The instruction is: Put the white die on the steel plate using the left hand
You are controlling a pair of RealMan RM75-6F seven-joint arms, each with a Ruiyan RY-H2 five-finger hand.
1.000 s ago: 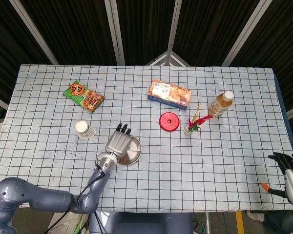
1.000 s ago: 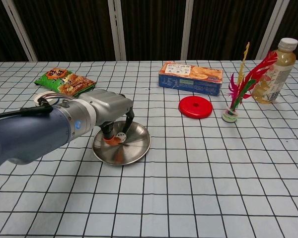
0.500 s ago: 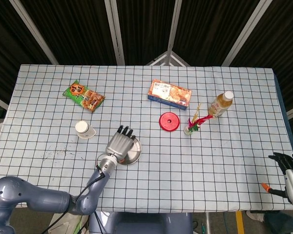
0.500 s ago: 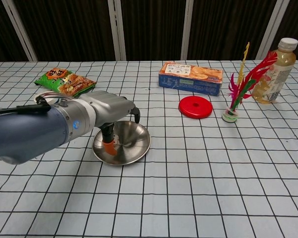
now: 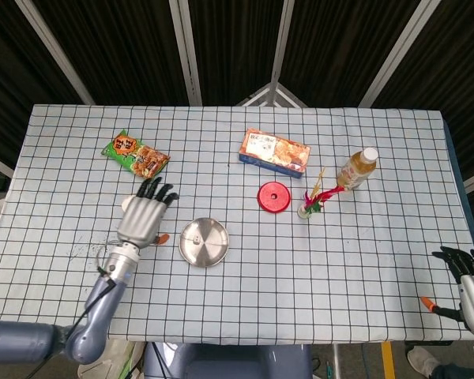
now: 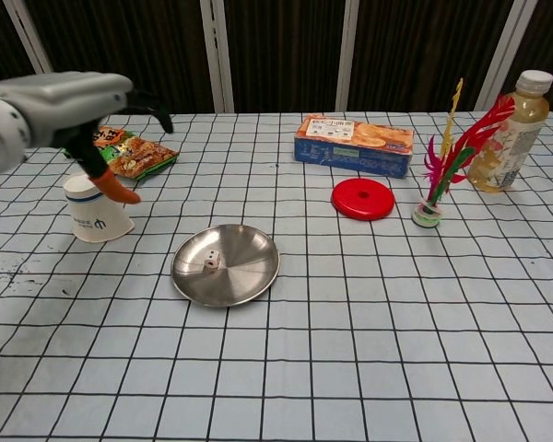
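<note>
White die (image 6: 211,262) now resting in steel plate (image 6: 249,277); left hand (image 5: 142,219) withdrawn, fingers spread, empty. Placement apparently complete.

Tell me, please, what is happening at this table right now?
The white die lies in the steel plate, so the placing looks done. The left hand holds nothing, its fingers apart, raised off to the plate's left, above the overturned paper cup. The right hand sits idle at the table's near right corner, touching nothing. A snack packet, a box, a red disc, a shuttlecock and a bottle stand untouched further back.
</note>
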